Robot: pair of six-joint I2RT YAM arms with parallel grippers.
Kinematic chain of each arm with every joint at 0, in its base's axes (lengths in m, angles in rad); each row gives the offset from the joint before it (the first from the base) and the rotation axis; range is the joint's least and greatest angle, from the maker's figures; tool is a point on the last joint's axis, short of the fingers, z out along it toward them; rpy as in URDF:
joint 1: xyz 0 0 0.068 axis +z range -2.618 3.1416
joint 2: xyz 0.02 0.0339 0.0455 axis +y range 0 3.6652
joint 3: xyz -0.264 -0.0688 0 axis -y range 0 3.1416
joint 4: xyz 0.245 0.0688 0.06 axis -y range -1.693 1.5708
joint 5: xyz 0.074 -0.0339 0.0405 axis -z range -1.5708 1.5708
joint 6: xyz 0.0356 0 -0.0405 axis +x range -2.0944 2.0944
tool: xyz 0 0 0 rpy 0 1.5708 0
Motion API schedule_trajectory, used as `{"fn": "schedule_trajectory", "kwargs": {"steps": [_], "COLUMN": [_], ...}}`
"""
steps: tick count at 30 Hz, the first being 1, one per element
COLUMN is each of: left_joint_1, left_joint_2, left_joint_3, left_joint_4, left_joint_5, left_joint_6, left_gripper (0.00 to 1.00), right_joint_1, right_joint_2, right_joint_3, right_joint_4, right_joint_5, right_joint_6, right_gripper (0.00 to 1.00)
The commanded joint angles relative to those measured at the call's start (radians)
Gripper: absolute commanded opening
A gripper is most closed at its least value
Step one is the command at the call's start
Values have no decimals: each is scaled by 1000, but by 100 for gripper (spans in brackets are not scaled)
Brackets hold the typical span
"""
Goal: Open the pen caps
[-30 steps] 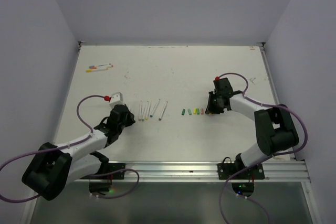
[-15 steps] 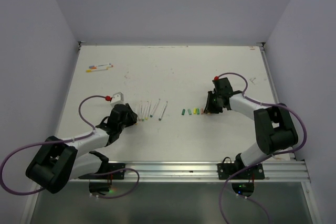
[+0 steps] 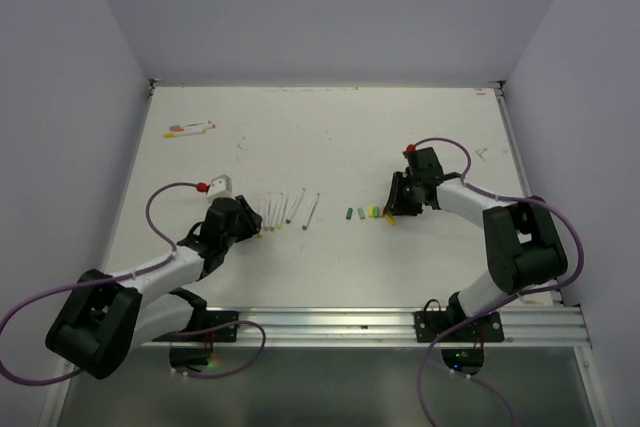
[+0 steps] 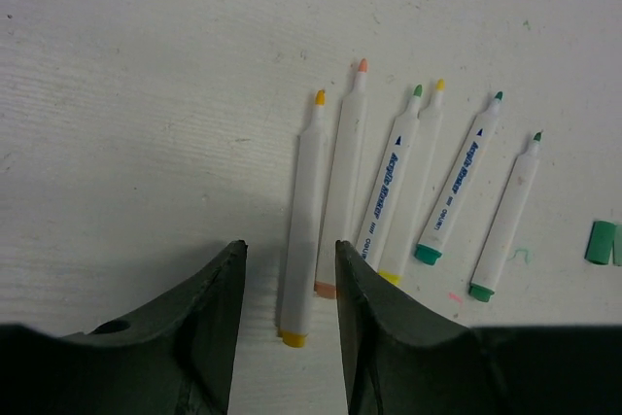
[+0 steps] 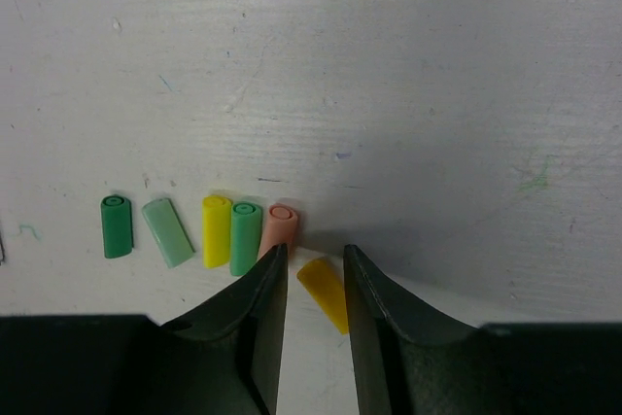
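Note:
Several uncapped white pens [image 3: 285,209] lie side by side left of centre. The leftmost pen [image 4: 303,230], amber at tip and tail, rests on the table between the fingers of my left gripper [image 4: 289,245], which is open with a gap on each side. To the right, the pen caps [image 3: 365,213] form a short row: dark green [image 5: 116,226], pale green [image 5: 167,231], yellow [image 5: 216,230], green [image 5: 245,237] and salmon [image 5: 281,225]. An amber cap [image 5: 325,293] lies slanted on the table between the open fingers of my right gripper [image 5: 315,250], touching neither.
Three capped markers [image 3: 190,129] lie at the far left back of the table. A green cap [image 4: 603,241] shows at the right edge of the left wrist view. A metal rail [image 3: 330,325] runs along the near edge, and walls close in three sides.
Both grippers have opened. The left has let go of the amber pen, which now lies in the row. The right has released the amber cap beside the other caps.

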Motion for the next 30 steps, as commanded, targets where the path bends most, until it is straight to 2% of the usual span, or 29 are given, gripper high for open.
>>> {"fn": "schedule_trajectory", "kwargs": {"steps": [1,2,6,9,11,13,14,15,20,25,30], "left_joint_1": [9,9,9,9,10,15,24,32,127,223,332], "left_joint_2": [-84,-98,-145,-161,-148,-113,-99,-80,97,275,468], "left_joint_3": [20,40,105,161,212,252,293,318,503,715,935], "left_joint_4": [-57,-71,-152,-195,-202,-255,-263,-292,-356,-476,-583], "left_joint_5": [-12,-16,-56,-88,-105,-140,-151,-171,-197,-254,-229], "left_joint_6": [-2,3,20,17,21,15,12,-5,-66,-114,-114], "left_gripper": [45,46,52,60,66,71,72,73,75,75,75], "right_joint_1": [-5,-4,-5,-5,-5,-5,-5,-4,-4,1,10], "right_joint_2": [-14,-19,-57,-109,-138,-180,-189,-209,-259,-299,-301], "right_joint_3": [-3,-2,15,35,57,75,83,90,109,112,106], "right_joint_4": [-15,-22,-57,-95,-139,-169,-202,-216,-250,-235,-201], "right_joint_5": [25,33,43,69,102,145,146,189,191,152,82], "right_joint_6": [-9,-9,-17,-33,-50,-75,-81,-86,-101,-49,-26], "right_gripper": [35,39,44,50,58,68,76,98,98,98,99]}}
